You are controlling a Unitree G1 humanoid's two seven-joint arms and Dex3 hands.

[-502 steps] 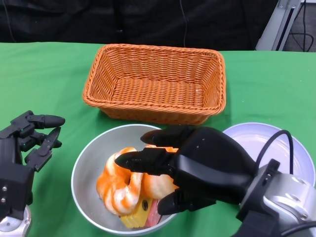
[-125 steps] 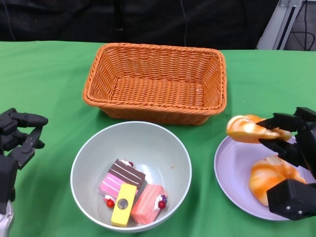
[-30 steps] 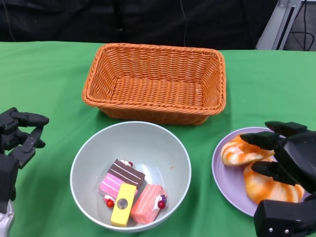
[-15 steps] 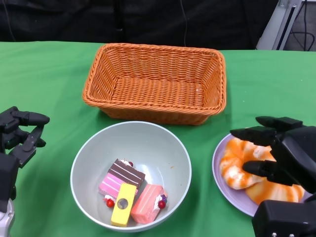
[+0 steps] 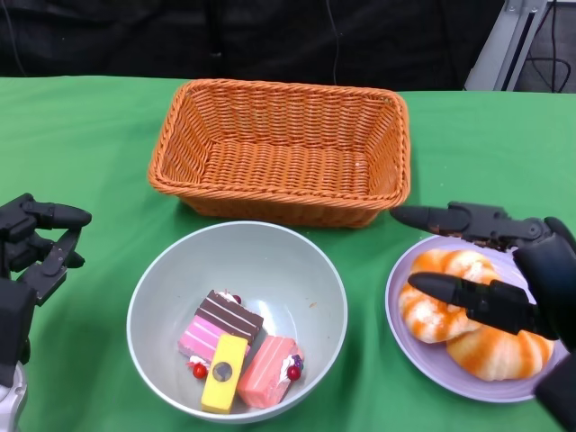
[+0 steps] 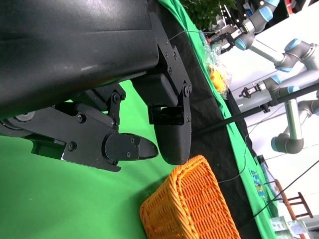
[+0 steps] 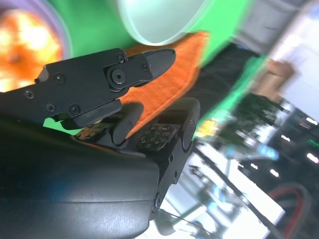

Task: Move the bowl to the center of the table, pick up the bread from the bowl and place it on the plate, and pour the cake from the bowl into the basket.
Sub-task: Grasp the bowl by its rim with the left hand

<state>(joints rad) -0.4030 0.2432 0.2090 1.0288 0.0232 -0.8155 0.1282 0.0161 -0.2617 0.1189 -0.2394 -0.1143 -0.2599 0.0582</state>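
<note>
The pale grey bowl (image 5: pixel 171 279) sits at the near middle of the green table with four cake pieces (image 5: pixel 236 353) in it: a brown-striped one, a yellow one and two pink ones. Two orange breads (image 5: pixel 443 297) lie on the lilac plate (image 5: pixel 407 333) at the right. My right hand (image 5: pixel 504 274) hovers over the plate with fingers spread and holds nothing. My left hand (image 5: pixel 31 256) hangs shut left of the bowl, apart from it. The orange wicker basket (image 5: pixel 281 148) stands empty behind the bowl.
In the right wrist view the bowl's rim (image 7: pixel 159 22), the basket (image 7: pixel 174 82) and a bread (image 7: pixel 27 37) show blurred past my fingers. The left wrist view shows the basket (image 6: pixel 192 211) and other robot arms (image 6: pixel 279 45) beyond the table.
My right hand has lifted off the bread and begun to close its fingers. Both breads now lie free on the plate. The left hand and bowl have not moved.
</note>
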